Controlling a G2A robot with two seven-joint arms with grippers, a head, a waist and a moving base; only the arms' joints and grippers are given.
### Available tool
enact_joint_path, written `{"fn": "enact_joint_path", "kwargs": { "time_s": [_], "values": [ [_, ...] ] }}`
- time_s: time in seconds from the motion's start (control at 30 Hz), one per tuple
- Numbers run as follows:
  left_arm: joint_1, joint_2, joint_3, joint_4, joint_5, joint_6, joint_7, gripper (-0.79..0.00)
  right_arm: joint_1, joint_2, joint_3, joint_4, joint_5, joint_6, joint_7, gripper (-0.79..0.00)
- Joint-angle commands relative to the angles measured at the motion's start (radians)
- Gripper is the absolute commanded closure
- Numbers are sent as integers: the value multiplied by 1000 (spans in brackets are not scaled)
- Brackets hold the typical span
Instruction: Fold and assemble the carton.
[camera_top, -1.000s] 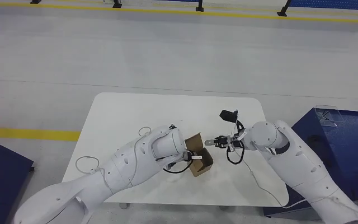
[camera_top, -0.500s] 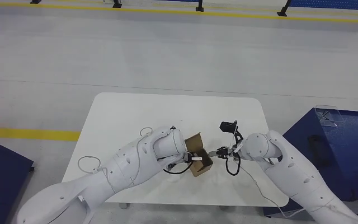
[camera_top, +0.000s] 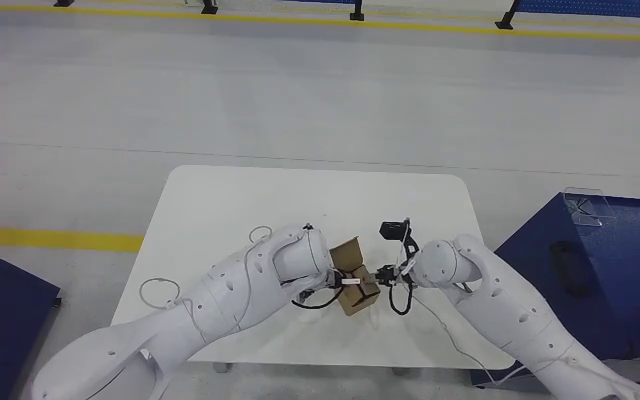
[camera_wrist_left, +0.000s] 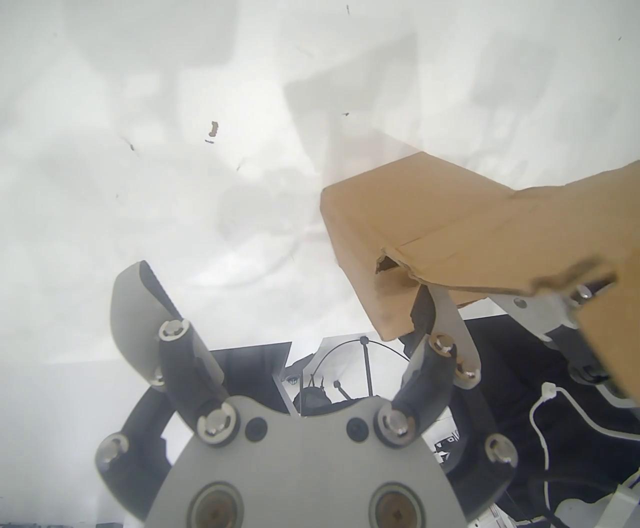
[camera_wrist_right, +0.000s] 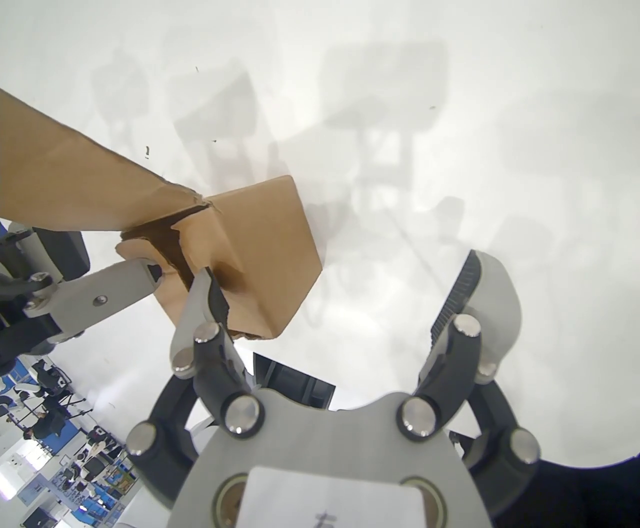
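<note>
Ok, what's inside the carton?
One finger of the left hand and one of the right hand reach to the carton's end flaps; their tips show, but the interior is mostly hidden by cardboard.

Top view high above the table (camera_top: 220, 200), both wrist views close over it, sharing the carton (camera_wrist_left: 430, 215) corner

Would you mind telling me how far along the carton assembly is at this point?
Done: the carton is already raised into a box shape. In hand: the left gripper and right gripper are both open, each with one finger touching the carton's open end. Left: a large flap stands open and the end is not yet closed.
</note>
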Motion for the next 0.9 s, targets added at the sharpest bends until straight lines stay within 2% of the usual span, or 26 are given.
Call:
{"fn": "enact_joint_path", "kwargs": {
  "time_s": [0.0, 0.33, 0.43, 0.67, 0.87],
  "values": [
    [5, -2, 0, 6, 1, -7, -6, -785, 3, -4, -1, 6, -1, 0, 2, -785],
    [8, -21, -3, 60, 11, -34, -17, -785, 3, -17, 0, 21, -15, 3, 7, -785],
    [1, -19, -23, 58, 12, -48, -13, -785, 3, -18, 20, 21, 7, -2, 11, -785],
    [16, 24, -61, -63, 101, -119, 29, -785, -27, 8, 142, -4, 94, -42, 38, -785],
    [80, 71, -109, -185, 191, -216, 109, -785, -82, 34, 265, -18, 201, -87, 52, -785]
  ]
}}
